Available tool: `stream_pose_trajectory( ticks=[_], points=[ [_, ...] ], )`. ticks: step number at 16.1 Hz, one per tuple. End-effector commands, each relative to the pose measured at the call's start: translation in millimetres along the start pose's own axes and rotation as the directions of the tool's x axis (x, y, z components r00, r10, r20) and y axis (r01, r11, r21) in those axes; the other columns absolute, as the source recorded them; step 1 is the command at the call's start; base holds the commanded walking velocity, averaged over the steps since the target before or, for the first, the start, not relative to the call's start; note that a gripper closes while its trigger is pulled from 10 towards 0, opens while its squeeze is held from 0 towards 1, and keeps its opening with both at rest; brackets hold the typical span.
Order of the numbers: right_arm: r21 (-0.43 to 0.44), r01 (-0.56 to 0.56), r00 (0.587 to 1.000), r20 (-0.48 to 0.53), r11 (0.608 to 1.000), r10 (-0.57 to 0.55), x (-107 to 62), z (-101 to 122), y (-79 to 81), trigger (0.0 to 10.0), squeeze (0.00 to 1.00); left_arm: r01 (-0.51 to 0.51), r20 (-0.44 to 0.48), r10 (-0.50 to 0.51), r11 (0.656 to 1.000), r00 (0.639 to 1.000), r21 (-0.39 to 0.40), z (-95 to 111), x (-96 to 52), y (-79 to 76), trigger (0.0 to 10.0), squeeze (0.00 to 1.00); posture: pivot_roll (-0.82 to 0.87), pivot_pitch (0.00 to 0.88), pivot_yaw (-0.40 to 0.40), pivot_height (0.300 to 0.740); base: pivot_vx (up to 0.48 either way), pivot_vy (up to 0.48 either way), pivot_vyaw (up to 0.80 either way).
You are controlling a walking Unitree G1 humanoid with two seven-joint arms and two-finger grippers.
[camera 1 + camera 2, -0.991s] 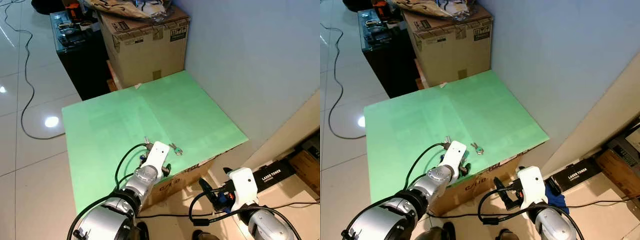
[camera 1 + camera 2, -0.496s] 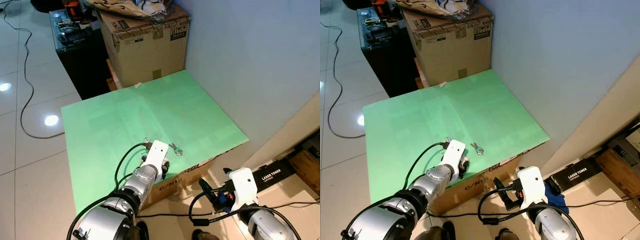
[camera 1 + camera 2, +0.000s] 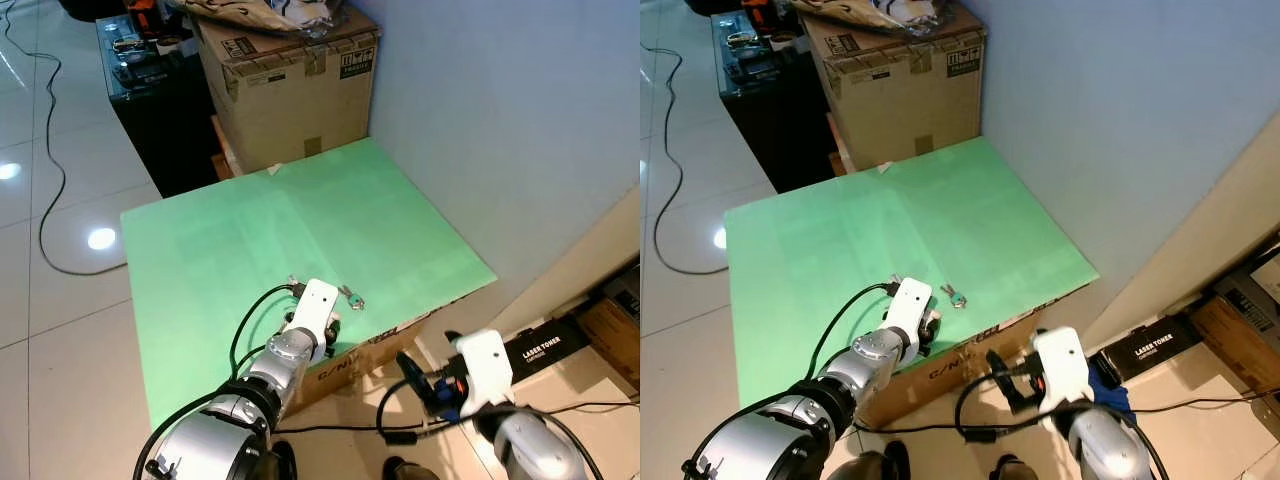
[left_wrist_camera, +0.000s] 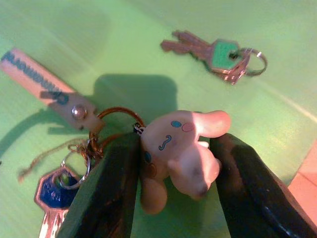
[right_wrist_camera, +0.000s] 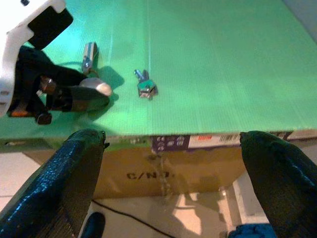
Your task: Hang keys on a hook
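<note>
Keychain charm (image 4: 181,151) sits between the left gripper (image 4: 173,198) fingers.

Green board (image 3: 250,240), pink charm (image 4: 181,148), green-headed key (image 4: 220,53), brown box (image 3: 290,90).

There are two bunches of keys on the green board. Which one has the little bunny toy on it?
The bunch between the left gripper's fingers. Its bunny charm hangs with a blue-headed key and a tan strap. The other bunch is just green-headed keys on a plain ring.
</note>
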State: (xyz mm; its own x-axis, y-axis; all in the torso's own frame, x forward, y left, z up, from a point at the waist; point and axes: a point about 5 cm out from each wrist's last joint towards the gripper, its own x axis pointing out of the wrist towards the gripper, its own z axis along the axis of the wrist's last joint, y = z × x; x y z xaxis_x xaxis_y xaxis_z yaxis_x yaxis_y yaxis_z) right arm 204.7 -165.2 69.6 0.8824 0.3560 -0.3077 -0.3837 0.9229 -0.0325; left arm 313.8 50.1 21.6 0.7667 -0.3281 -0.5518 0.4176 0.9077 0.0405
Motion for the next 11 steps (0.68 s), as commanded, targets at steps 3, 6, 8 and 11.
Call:
stream_pose_trajectory(
  ticks=[3, 6, 8, 11],
  points=[
    [0.032, 0.055, 0.998, 0.038, 0.998, -0.056, 7.3, 7, -10.0, 10.0, 0.00, 0.015, 0.124, -0.004, 0.997, 0.992, -0.082, 30, 0.5, 10.9, 0.0, 0.00, -0.16, 0.108, 0.070, 0.736, 0.000, 0.000, 0.00],
    [0.049, 0.134, 0.981, 0.131, 0.990, -0.139, 27.8, 27, -25.6, 10.0, 0.00, 0.087, 0.427, 0.011, 0.974, 0.904, -0.208, 87, -15.3, 41.2, 0.0, 0.00, -0.11, 0.017, 0.092, 0.736, 0.000, 0.000, 0.00],
    [0.056, 0.170, 0.969, 0.171, 0.984, -0.177, 32.1, 34, -30.7, 10.0, 0.00, 0.104, 0.525, 0.022, 0.972, 0.851, -0.210, 99, -29.9, 49.4, 0.0, 0.00, -0.09, 0.000, 0.094, 0.736, 0.000, 0.000, 0.00],
    [0.087, 0.294, 0.912, 0.273, 0.952, -0.307, 36.2, 54, -34.9, 10.0, 0.00, -0.020, 0.683, 0.151, 0.981, 0.715, -0.195, 96, -79.1, 81.6, 0.0, 0.00, -0.06, 0.000, 0.090, 0.736, 0.000, 0.000, 0.00]
  ],
)
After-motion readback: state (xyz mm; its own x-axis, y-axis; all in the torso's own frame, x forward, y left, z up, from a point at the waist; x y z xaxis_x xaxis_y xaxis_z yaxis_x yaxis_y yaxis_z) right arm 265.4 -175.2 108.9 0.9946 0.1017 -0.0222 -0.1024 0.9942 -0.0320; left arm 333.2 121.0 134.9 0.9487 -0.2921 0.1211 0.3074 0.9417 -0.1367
